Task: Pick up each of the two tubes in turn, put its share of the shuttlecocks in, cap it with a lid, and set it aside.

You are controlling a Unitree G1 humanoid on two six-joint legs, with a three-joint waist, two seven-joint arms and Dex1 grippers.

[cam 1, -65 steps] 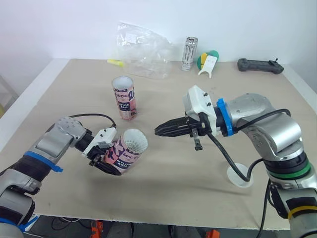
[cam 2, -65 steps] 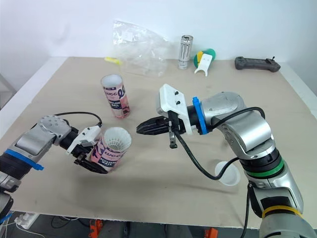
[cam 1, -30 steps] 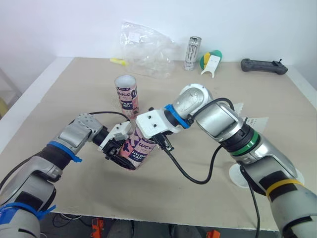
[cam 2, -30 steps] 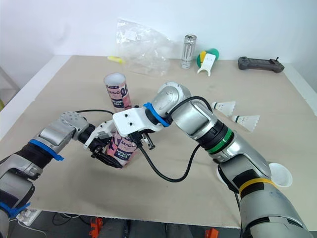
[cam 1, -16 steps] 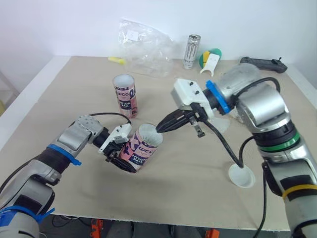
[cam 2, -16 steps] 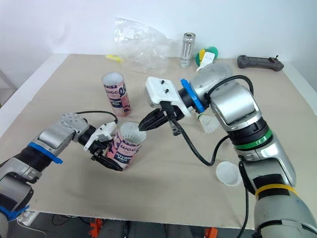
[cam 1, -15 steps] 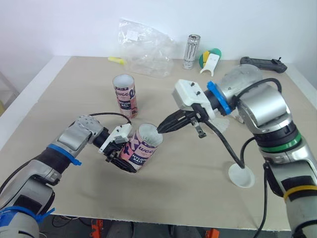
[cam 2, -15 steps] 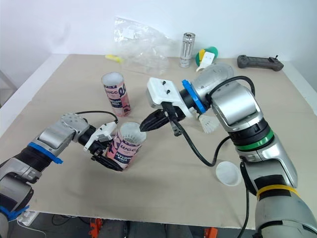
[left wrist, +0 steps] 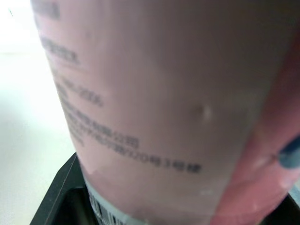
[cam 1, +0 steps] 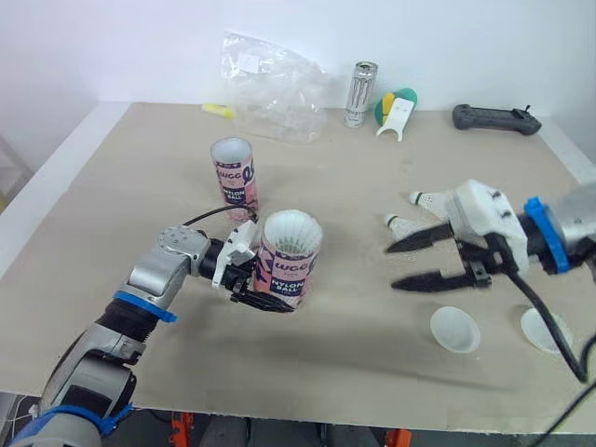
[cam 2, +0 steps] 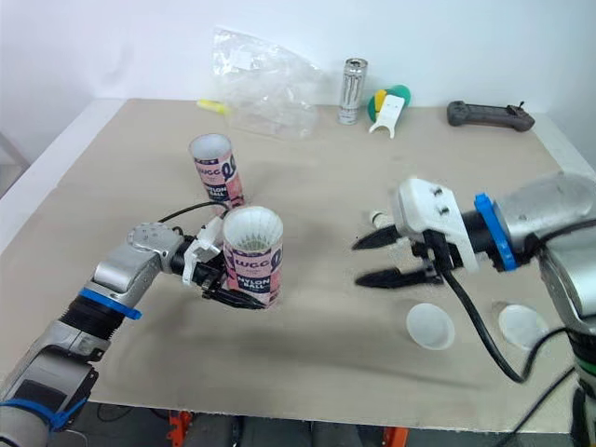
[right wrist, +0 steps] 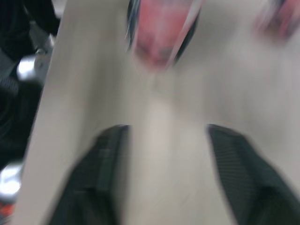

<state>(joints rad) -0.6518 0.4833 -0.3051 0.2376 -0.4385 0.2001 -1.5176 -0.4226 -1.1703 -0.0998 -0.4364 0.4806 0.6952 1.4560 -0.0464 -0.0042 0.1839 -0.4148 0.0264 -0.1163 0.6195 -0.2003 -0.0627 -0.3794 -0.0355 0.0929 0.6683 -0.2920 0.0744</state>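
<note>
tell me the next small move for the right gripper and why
Probably lower the open right gripper onto a white lid and close on it. It hovers near the lids, and the tube in the left gripper stands upright, mouth uncapped.

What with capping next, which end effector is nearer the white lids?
Right. The right end effector hovers open near the lids; the left end effector, gripping a tube, is farther.
</note>
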